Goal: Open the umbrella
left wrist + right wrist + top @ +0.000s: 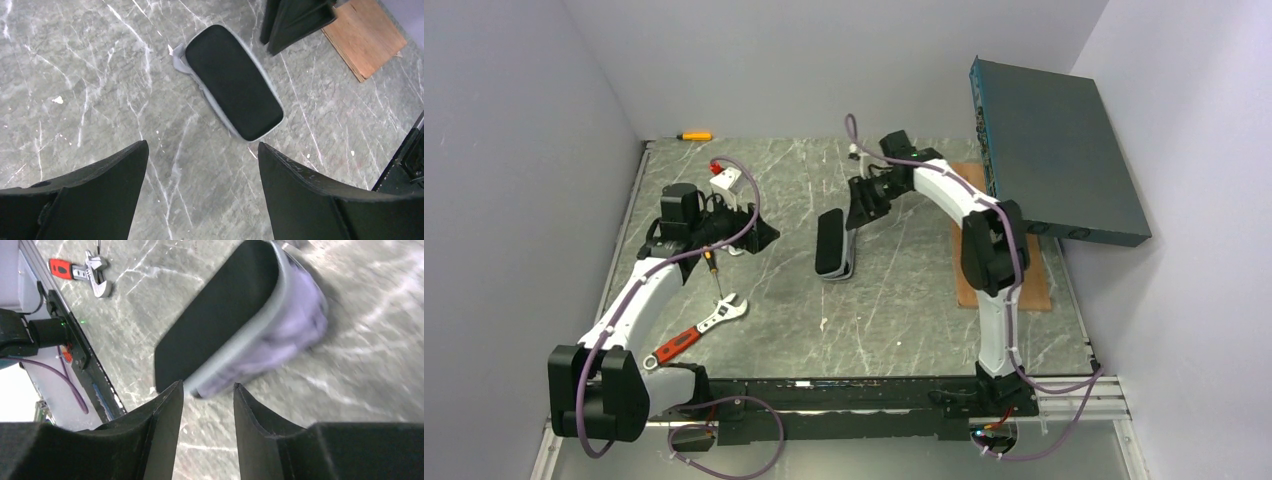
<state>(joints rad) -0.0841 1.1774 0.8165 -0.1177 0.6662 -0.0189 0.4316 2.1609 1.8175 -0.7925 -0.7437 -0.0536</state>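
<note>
Hovering near one bundled umbrella, two grippers stand empty — left gripper wide apart, right gripper narrowly.

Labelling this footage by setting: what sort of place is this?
Probably a robot lab test cell: plain pale walls box in a marble-patterned table, a left arm and right arm stand at its near edge, and props like a folded umbrella and a wrench lie on it.
</note>
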